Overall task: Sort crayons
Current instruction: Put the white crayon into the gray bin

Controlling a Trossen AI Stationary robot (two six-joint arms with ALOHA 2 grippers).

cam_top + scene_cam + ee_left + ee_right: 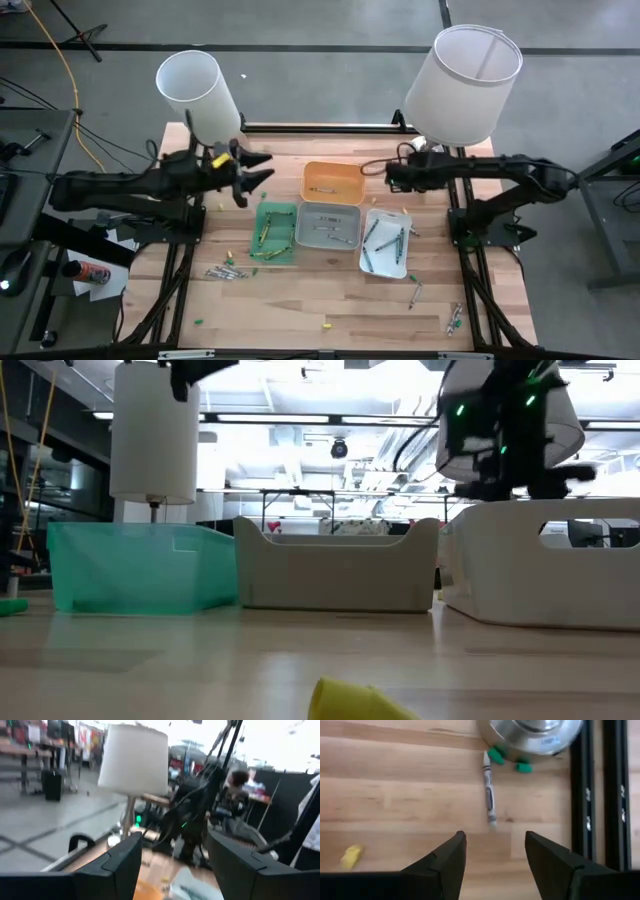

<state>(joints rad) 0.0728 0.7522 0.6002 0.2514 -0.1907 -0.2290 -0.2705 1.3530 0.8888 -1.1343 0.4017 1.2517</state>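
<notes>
My left gripper (262, 168) hangs above the table's far left part, beyond the green tray, its jaws spread wide with nothing between them. Below it sits the translucent green plastic tray (274, 231) with a few thin sticks inside, and a cluster of grey-white crayons (226, 270) lies loose on the wooden table (300, 310) just in front of that tray. A small yellow crayon stub (325, 325) lies alone near the front edge. In the middle stand the orange plastic tray (333, 182) and, nearer the front, the grey plastic tray (328, 225), touching side by side with the white plastic tray (385, 243) that holds dark teal sticks. My right gripper (417, 183) hovers over bare wood to the right of the orange tray, jaws apart and empty. In its wrist view a grey-white paper-wrapped crayon (490, 795) lies on bare wood beside two green stubs (495, 755) at a metal lamp base (530, 735).
</notes>
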